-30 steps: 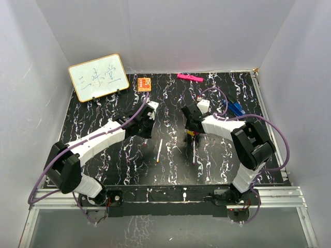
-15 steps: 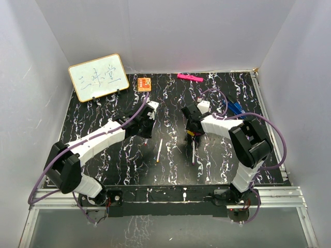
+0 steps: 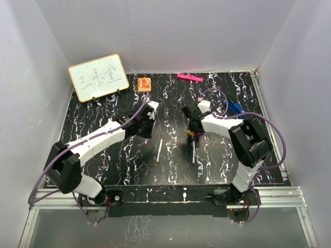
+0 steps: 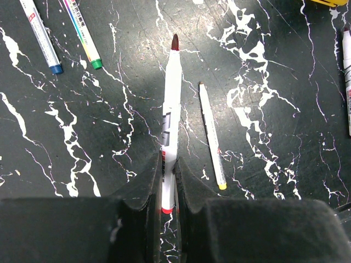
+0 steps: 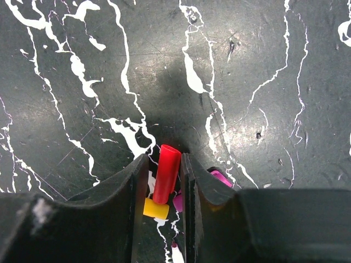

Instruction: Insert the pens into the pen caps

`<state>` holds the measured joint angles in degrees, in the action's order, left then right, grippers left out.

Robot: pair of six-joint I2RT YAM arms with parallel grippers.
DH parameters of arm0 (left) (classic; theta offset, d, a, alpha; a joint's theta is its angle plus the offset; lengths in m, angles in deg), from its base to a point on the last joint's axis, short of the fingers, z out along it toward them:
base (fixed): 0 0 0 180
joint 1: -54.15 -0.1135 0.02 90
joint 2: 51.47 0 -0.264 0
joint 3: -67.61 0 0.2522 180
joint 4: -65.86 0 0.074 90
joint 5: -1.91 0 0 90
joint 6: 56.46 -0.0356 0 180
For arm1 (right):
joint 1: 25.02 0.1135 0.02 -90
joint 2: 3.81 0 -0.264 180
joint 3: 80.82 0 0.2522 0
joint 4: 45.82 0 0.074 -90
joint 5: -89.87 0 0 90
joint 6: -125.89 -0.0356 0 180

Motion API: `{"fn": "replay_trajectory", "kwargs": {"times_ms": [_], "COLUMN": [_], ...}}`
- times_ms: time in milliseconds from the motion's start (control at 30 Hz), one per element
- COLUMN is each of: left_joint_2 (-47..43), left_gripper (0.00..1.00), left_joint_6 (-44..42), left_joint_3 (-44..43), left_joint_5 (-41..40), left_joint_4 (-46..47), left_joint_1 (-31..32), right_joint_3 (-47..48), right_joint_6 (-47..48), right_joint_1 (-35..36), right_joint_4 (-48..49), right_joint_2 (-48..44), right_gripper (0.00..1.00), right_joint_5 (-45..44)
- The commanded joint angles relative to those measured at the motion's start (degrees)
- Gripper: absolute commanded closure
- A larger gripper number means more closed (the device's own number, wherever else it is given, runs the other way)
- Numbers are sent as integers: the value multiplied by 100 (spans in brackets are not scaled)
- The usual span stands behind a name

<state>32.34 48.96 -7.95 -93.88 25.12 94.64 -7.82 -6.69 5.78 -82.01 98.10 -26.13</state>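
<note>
Pens first: our left hand [image 4: 168, 164] is clamped on the rear of the red pen [image 4: 170, 109], bare red tip pointing away over the worktop [image 4: 263, 181], and our right hand [image 5: 163, 160] is pinching the red cap [image 5: 166, 174], right by the yellow cap [image 5: 156, 209]. What's changed over the last second? Honestly almost nothing from above: the left arm looks frozen, and the right arm has only shuffled its elbow a touch inward. We read that as both halves being picked up and the actual capping not started yet, since pen and cap sit well apart. From above both hands hide what they hold. We can't tell which end of the red cap is the open one. A pink cap [image 5: 221, 177] is half tucked behind a finger, and the blue pen [image 4: 41, 35] and green pen [image 4: 82, 33] are cut off at the frame edge. The yellow pen [image 4: 211, 137] lies in full view just beside the red one.
</note>
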Motion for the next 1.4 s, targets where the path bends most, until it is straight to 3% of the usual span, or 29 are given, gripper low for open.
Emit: {"fn": "replay_trajectory", "kwargs": {"times_ms": [0,200,300,767,1100,1367], "left_joint_2": [-33,45,74,-28,-102,-644], "left_gripper": [100,100,100,100,100,100], "left_joint_6": [-13,-21,-47,-200,-108,653], "left_joint_3": [-60,-133,-164,-120,241,1016], "left_joint_5": [-11,-10,-10,90,963,2171], "left_joint_4": [26,26,14,421,1262,2931], "left_joint_1": [-56,-84,-93,-94,-94,-91], "right_joint_3": [-147,-324,-388,934,142,-1561], "right_joint_6": [-180,-127,-106,554,1002,1442], "right_joint_1": [65,70,71,57,57,65], "right_joint_4": [-538,-551,-467,-157,1606,4259], "right_joint_2": [406,505,486,23,-1344,-2998], "right_gripper": [76,89,100,100,100,100], "right_joint_5": [444,628,712,-89,184,1015]}}
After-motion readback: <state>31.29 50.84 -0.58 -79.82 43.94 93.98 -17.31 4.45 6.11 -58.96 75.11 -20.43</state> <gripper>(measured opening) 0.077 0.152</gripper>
